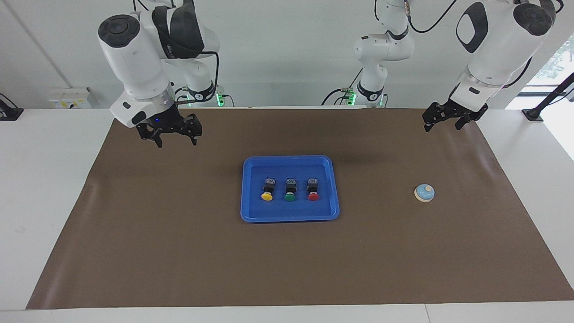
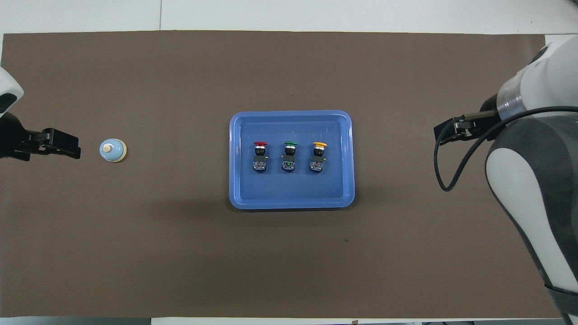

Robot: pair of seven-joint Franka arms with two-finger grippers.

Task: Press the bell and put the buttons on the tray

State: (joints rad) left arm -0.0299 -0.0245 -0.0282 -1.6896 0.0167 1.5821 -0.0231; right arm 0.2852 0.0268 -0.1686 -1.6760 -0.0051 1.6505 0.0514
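The blue tray (image 1: 252, 211) (image 2: 293, 198) lies in the middle of the brown mat. In it three buttons stand in a row: yellow (image 1: 267, 196) (image 2: 319, 145), green (image 1: 290, 196) (image 2: 290, 144) and red (image 1: 313, 196) (image 2: 259, 144). The light blue bell (image 1: 424, 192) (image 2: 112, 149) sits on the mat toward the left arm's end. My left gripper (image 1: 442, 127) (image 2: 67, 147) hangs open over the mat at that end, clear of the bell. My right gripper (image 1: 177, 141) (image 2: 449, 131) is raised and open over the mat toward the right arm's end, holding nothing.
A brown mat (image 1: 179, 251) covers most of the white table (image 1: 45, 188). A black cable (image 2: 445, 171) loops from the right wrist. The two arms' bases stand at the robots' edge of the table.
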